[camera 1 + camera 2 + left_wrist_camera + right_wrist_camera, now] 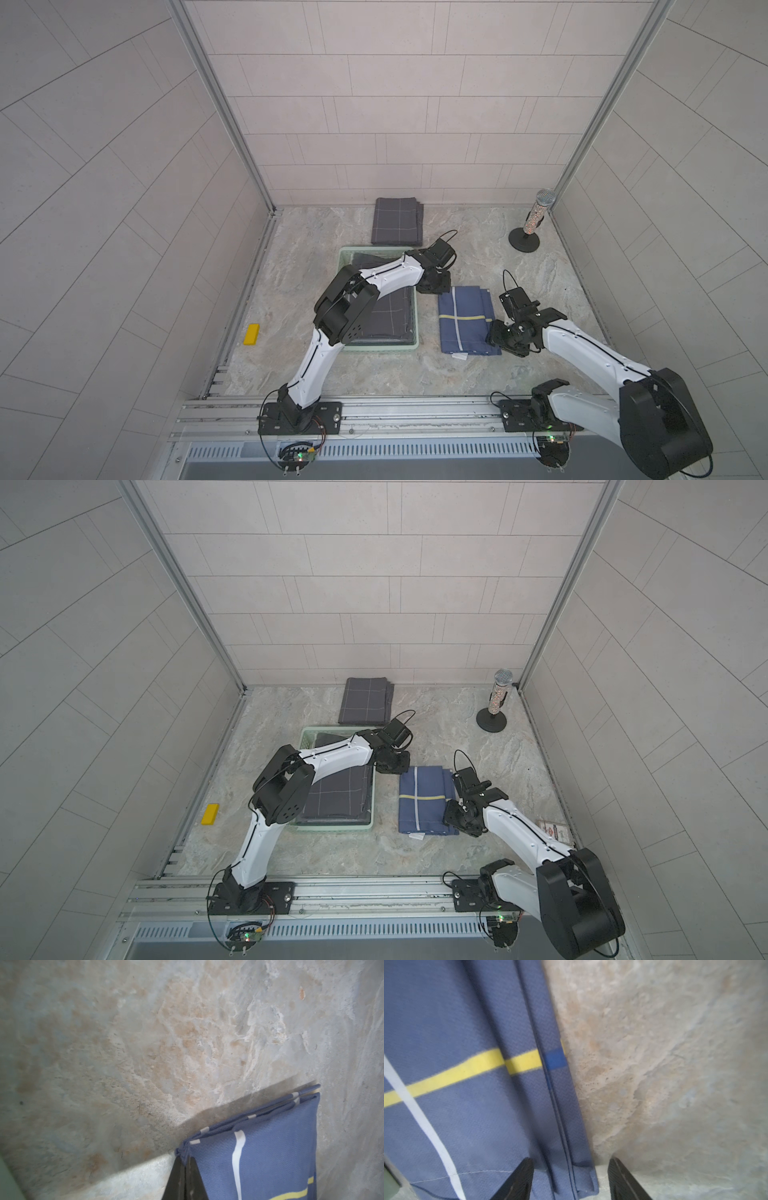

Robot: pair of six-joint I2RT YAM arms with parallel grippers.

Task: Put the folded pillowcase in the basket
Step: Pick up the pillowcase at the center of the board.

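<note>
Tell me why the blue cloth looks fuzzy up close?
Right wrist view: the blue pillowcase is soft and out of focus, probably too near the lens. Left wrist view: a dark shadow falls on the table beside it. Both top views: sharp, but wall lines curve.

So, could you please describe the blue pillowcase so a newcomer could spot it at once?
On the marble tabletop, find the mint-green basket; the blue pillowcase lies folded just right of it. It alone is blue, crossed by a yellow and a white stripe; the checked pillowcase in the basket and the cloth by the back wall are dark grey.
</note>
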